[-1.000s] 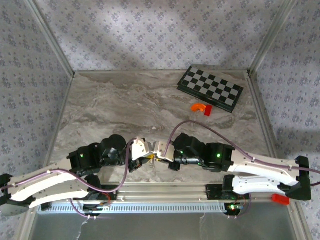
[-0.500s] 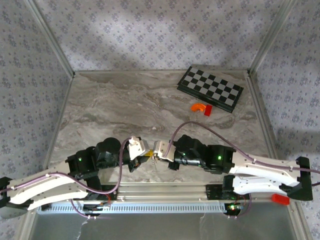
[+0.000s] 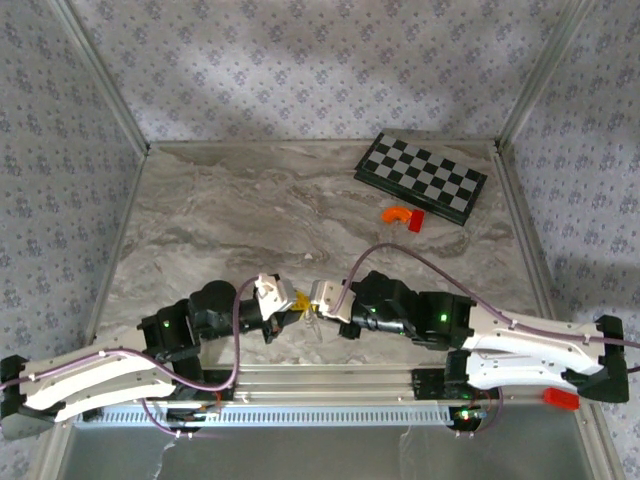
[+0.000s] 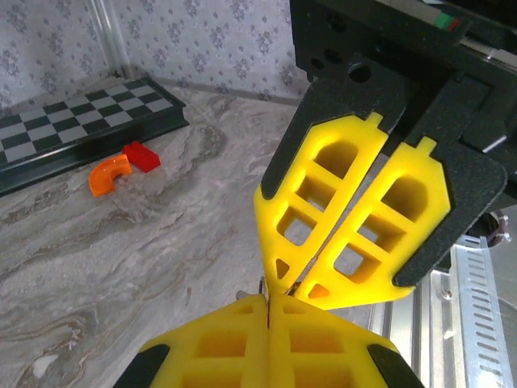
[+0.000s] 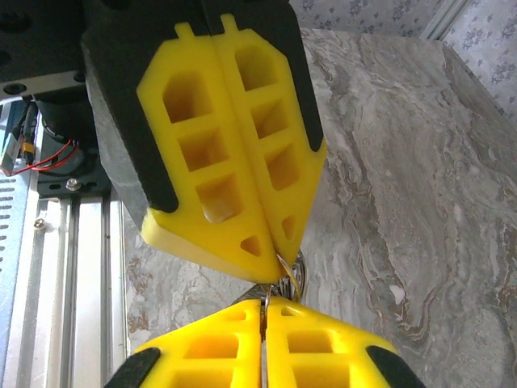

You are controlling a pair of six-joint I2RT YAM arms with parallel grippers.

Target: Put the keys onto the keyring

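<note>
L gripper (image 3: 296, 302) & R gripper (image 3: 314, 305) tip to tip, well apart from chessboard (image 3: 421, 177).
We see both pressed together; keyring (image 5: 289, 275) wire betw. tips.

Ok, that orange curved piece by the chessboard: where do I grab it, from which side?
Probably straight from above: the orange curved piece lies flat on the table. Pinch across its band at the end away from the red block; the chessboard crowds its far side.
</note>
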